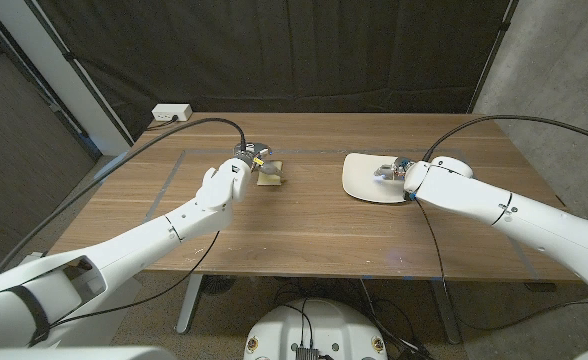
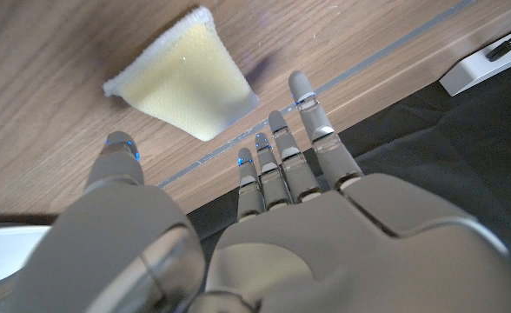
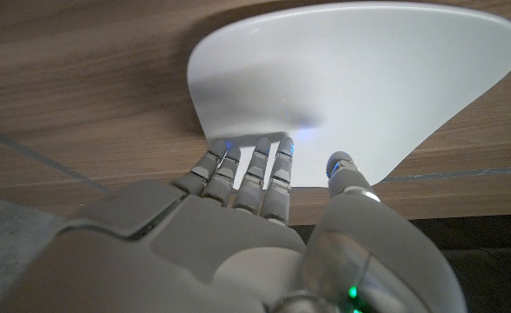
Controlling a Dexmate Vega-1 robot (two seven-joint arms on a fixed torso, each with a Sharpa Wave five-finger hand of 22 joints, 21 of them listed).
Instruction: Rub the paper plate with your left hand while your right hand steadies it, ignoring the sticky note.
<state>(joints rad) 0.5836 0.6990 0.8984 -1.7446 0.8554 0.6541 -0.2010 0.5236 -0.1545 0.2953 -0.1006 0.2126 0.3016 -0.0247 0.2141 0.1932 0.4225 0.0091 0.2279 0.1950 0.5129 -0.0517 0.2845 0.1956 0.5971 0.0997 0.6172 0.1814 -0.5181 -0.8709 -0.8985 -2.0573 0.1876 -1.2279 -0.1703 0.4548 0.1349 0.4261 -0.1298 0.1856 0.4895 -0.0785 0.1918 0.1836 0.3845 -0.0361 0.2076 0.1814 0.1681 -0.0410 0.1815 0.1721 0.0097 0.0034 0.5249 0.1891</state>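
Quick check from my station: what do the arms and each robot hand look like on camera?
Both arms are glossy white shells with black joint bands and black cables looping to the wrists. The left robot hand and right robot hand are silver-grey, with segmented metallic fingers and blue-lit tips.

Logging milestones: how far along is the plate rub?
Done: right hand has its fingers on the white paper plate, steadying it. In hand: left hand hovers open by the yellow sponge-like pad, well apart from the plate. Left: move the left hand over and rub.
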